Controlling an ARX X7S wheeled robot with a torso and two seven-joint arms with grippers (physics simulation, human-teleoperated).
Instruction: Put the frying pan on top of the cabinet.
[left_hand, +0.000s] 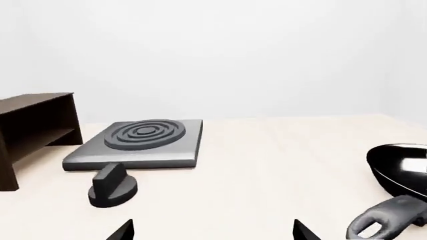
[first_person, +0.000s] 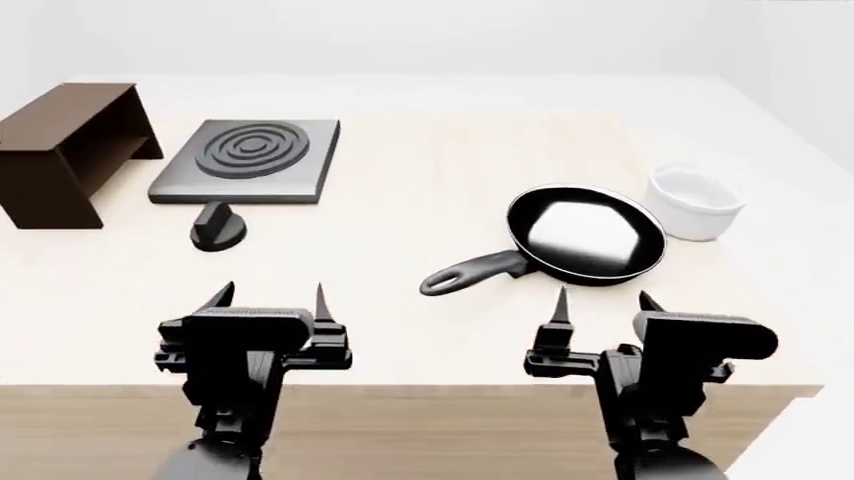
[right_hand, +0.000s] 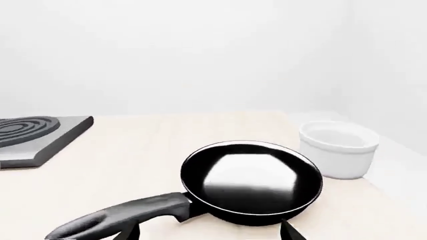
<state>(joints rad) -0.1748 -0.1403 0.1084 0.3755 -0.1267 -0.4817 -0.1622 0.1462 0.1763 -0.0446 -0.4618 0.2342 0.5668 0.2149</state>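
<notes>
Both end effectors (spread wide) face frying pan (first_person: 586, 231).

My table (first_person: 427, 160) carries cabinet (first_person: 67, 150) and hob (first_person: 247, 160) at ten o'clock, knob (first_person: 218, 226) nearer, frying pan (first_person: 585, 235) and bowl (first_person: 694, 203) at two.

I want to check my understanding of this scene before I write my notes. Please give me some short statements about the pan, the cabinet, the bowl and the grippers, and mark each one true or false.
1. The frying pan sits on the table, not on the cabinet. True.
2. The right gripper is holding the pan's handle. False: it is open and holds nothing; the handle lies clear of it.
3. The white bowl stands beside the pan, on the side away from the cabinet. True.
4. The pan rests on the hob. False: the hob is bare, and the pan lies apart from it.
5. The left gripper is open and empty. True.
</notes>
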